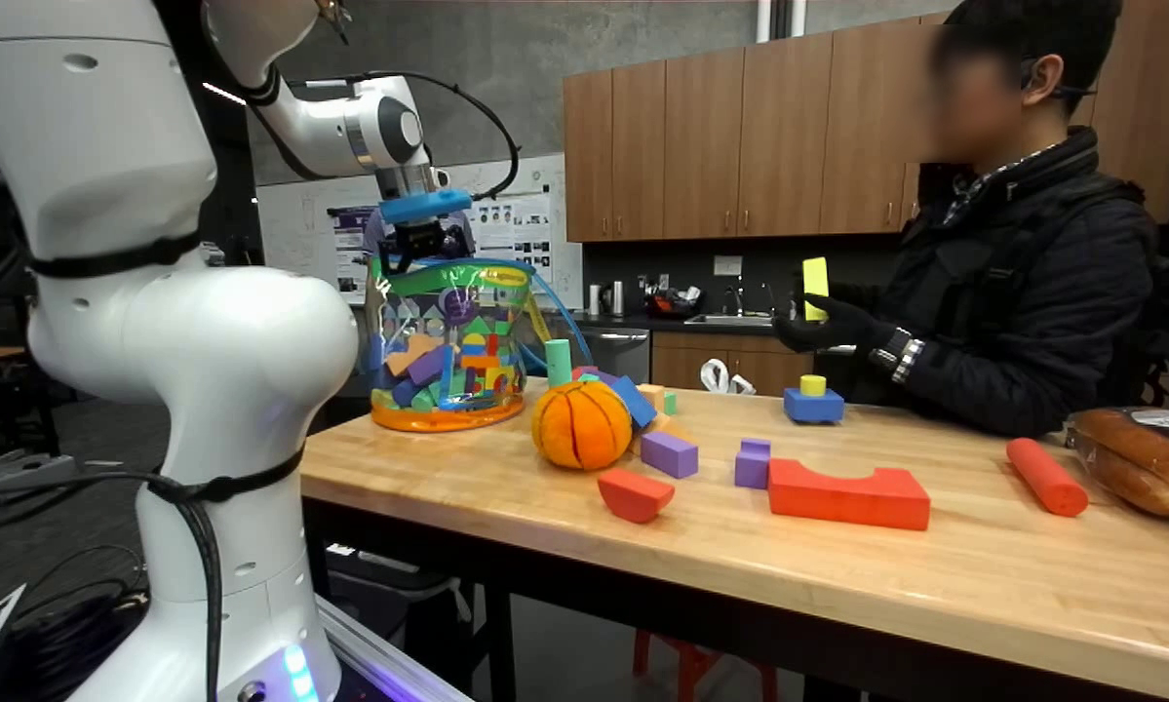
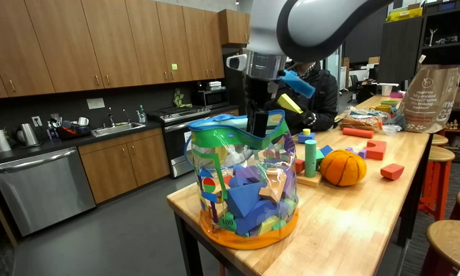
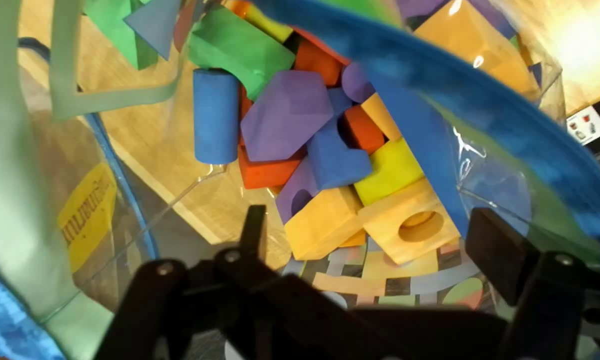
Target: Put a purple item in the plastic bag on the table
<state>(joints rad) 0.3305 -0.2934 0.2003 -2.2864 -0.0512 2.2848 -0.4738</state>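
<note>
light-wood rectangular table with dark legs (image 2: 329, 234) | red-legged stools with round wooden seats (image 2: 441, 154) along one long edge | brown wood-grain wall cabinets (image 2: 118, 42), stainless-steel dishwasher (image 2: 47, 193) beyond the opposite edge | grey floor (image 2: 134, 230) off one corner | grey wall (image 1: 506, 49), white poster-hung whiteboard (image 1: 296, 229) farther back

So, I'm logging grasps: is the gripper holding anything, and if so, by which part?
Nothing: the gripper is open at the mouth of the plastic bag; blocks seen between its jaws lie below.
</note>
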